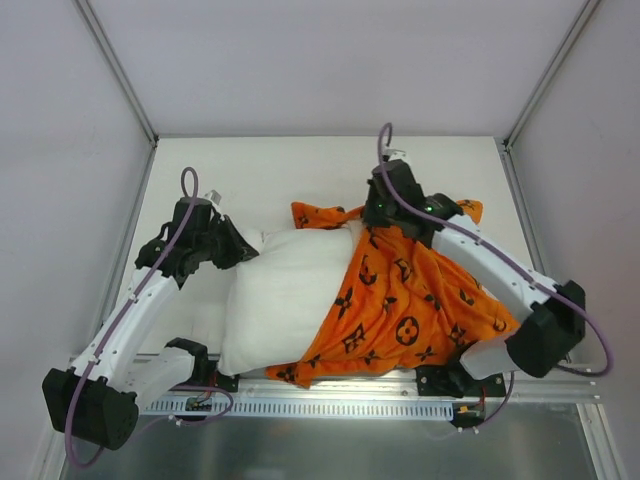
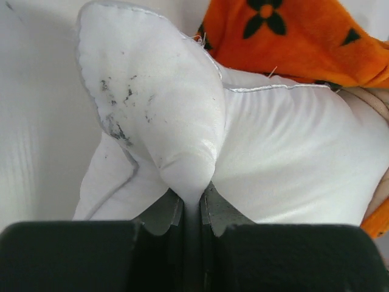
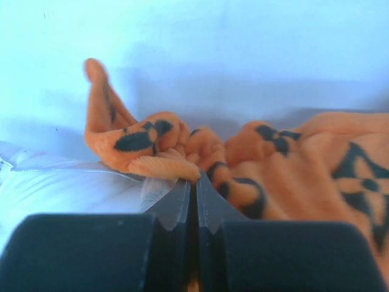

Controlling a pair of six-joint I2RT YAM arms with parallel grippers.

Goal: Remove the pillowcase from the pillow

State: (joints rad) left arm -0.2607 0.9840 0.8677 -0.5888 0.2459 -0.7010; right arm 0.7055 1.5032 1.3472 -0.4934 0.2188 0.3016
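The white pillow (image 1: 285, 295) sticks halfway out of the orange pillowcase (image 1: 405, 305). The left end effector (image 2: 192, 198) pinches its corner, and the right end effector (image 3: 193, 185) pinches the pillowcase.

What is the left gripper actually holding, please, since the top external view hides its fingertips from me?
Observer: The left gripper is shut on a pulled-up corner of the white pillow.
Operator: Thank you. And is the right one on fabric?
Observer: Yes, the right gripper is shut on the bunched edge of the orange pillowcase, just beside the pillow's seam.
Operator: Is anything marked on that pinched corner?
Observer: It carries dark smudges on its left side.
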